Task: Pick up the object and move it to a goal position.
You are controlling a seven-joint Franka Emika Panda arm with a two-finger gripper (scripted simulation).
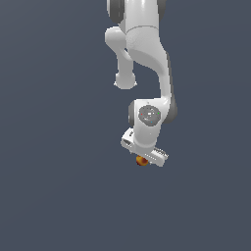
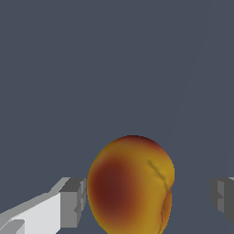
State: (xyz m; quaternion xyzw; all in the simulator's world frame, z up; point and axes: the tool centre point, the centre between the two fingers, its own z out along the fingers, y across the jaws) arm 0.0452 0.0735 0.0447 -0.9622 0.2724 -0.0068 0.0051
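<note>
Arm reaches down from the top of the exterior view, wrist bent over, hand (image 1: 145, 158) low over the plain grey tabletop (image 1: 54, 196). The fruit (image 1: 141, 161) peeks out as an orange-red spot just under the hand's lower edge, mostly hidden by the white body from this side.

Wrist view tells me more. The fruit (image 2: 131, 185) sits between the two fingers (image 2: 72, 203), orange-yellow with a dark red blush and a crease down one side. Hand is open: one grey pad is just beside the fruit's skin, with what looks like a thin sliver of gap; the other pad (image 2: 222, 195) stands well apart on the far side. So the fruit is bracketed, not gripped, and off-centre toward the nearer finger.

My read: the hand was brought down straddling the fruit so the pads can close across its widest part. Being round, it may roll or squirt out if the near pad touches first and pushes it. I cannot tell from either view whether the fingertips reach the tabletop.

No goal marker visible in either view
</note>
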